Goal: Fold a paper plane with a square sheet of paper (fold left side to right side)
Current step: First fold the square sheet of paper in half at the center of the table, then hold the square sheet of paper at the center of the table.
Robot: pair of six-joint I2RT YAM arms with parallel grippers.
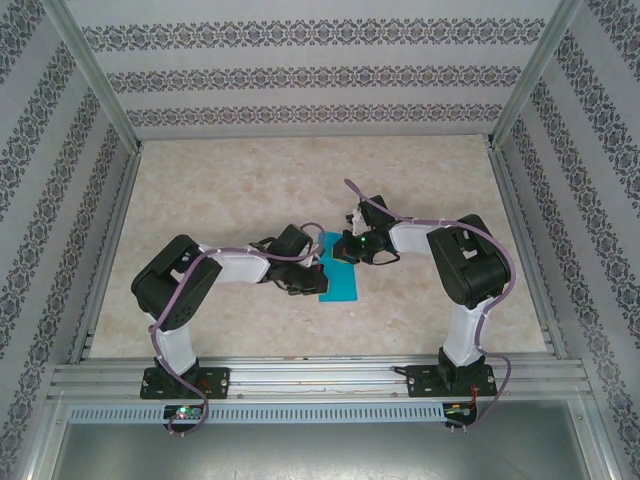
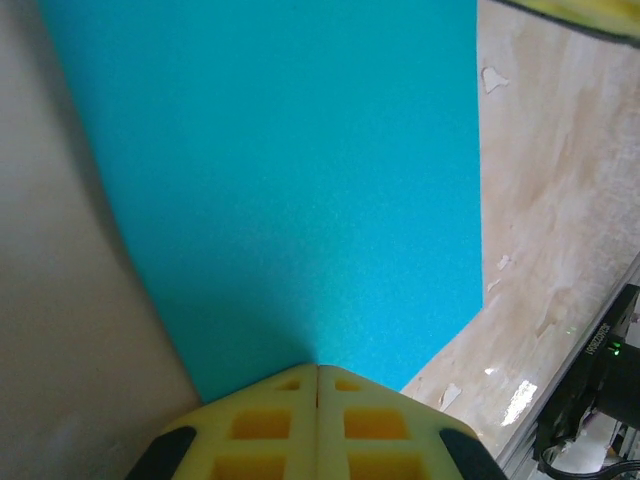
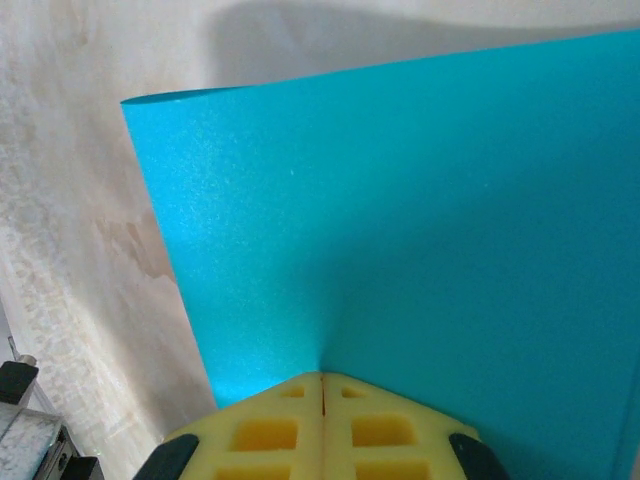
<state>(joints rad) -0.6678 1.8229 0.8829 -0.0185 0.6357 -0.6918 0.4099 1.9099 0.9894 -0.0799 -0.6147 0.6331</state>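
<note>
paper (image 2: 300, 180) teal-blue | left claw (image 2: 318, 372), right claw (image 3: 322, 380) yellow | table (image 1: 250, 190) beige-marbled

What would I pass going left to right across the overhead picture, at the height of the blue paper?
left arm → left claw → square sheet of paper → right arm

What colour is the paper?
The paper is plain teal-blue, unmarked; best seen in the left wrist view.

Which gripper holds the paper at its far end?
The right gripper: its jaws pinch the far end of the paper, while the left gripper pinches the left edge, nearer the arm bases.
</note>
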